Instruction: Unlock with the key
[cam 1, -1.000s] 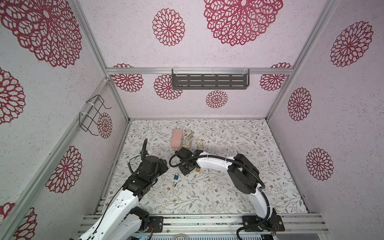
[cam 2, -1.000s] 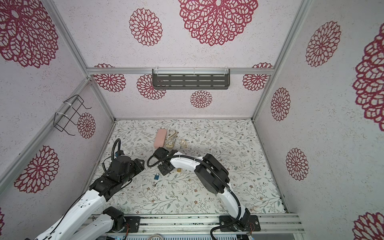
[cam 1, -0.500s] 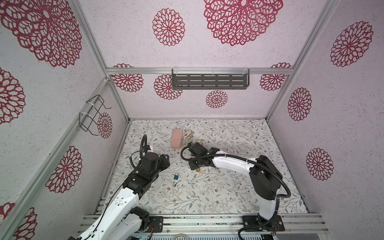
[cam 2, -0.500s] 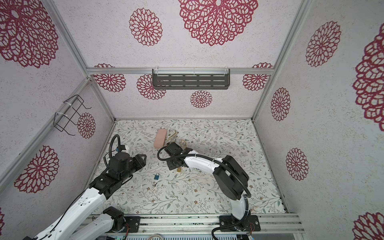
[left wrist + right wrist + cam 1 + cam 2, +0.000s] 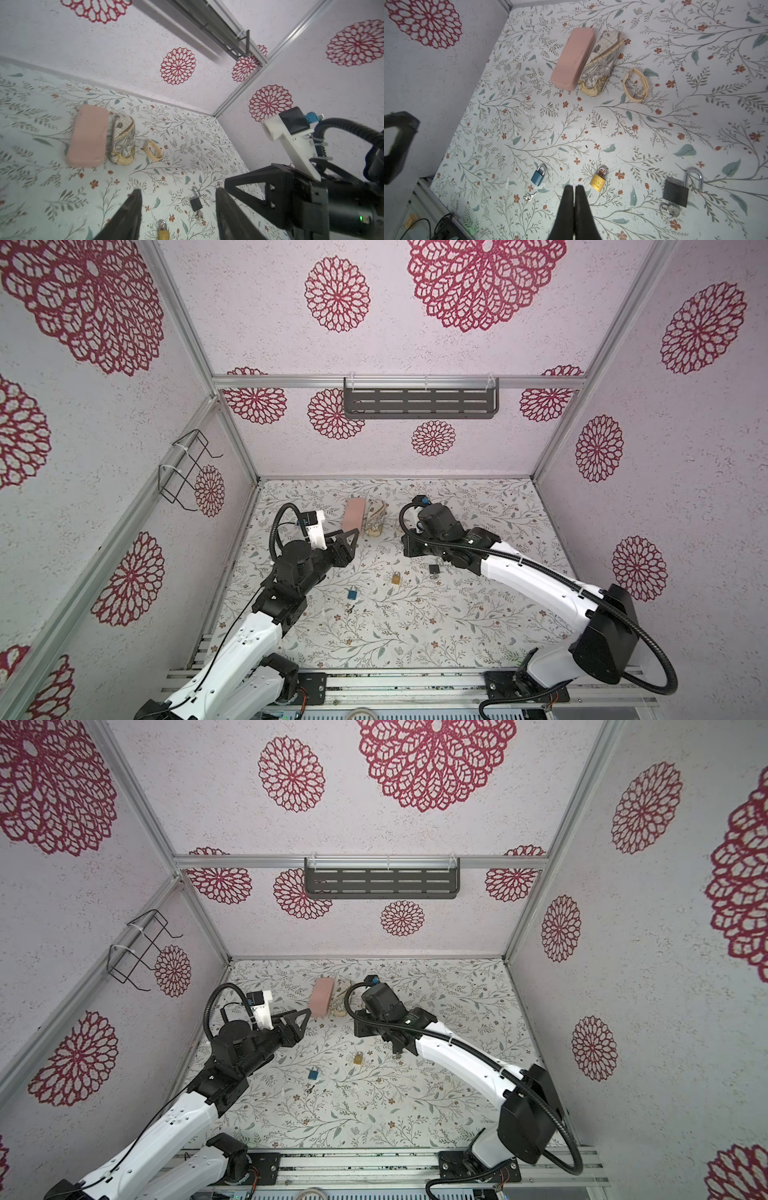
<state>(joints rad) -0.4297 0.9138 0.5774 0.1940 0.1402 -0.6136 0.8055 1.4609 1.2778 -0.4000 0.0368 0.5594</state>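
Observation:
Three padlocks lie on the floral floor: a blue padlock (image 5: 538, 176) (image 5: 352, 593), a brass padlock (image 5: 599, 180) (image 5: 396, 578) and a black padlock (image 5: 676, 192) (image 5: 196, 202) (image 5: 434, 569). The black one's shackle sits offset to one side, and a key on a ring (image 5: 669, 209) is at its base. A small loose key (image 5: 529, 197) lies by the blue padlock. My right gripper (image 5: 574, 187) (image 5: 405, 548) hovers above the locks, shut on nothing. My left gripper (image 5: 178, 197) (image 5: 348, 545) is open and empty, with the black padlock seen between its fingers on the floor beyond.
A pink case (image 5: 574, 58) and a patterned case (image 5: 602, 62) lie side by side towards the back wall, with a cream strap (image 5: 635, 85) next to them. A wire basket (image 5: 187, 468) hangs on the left wall and a dark shelf (image 5: 419, 402) on the back wall.
My right gripper has drawn back to the right from over the padlocks, uncovering the black one. My left gripper has swung right and farther from the front.

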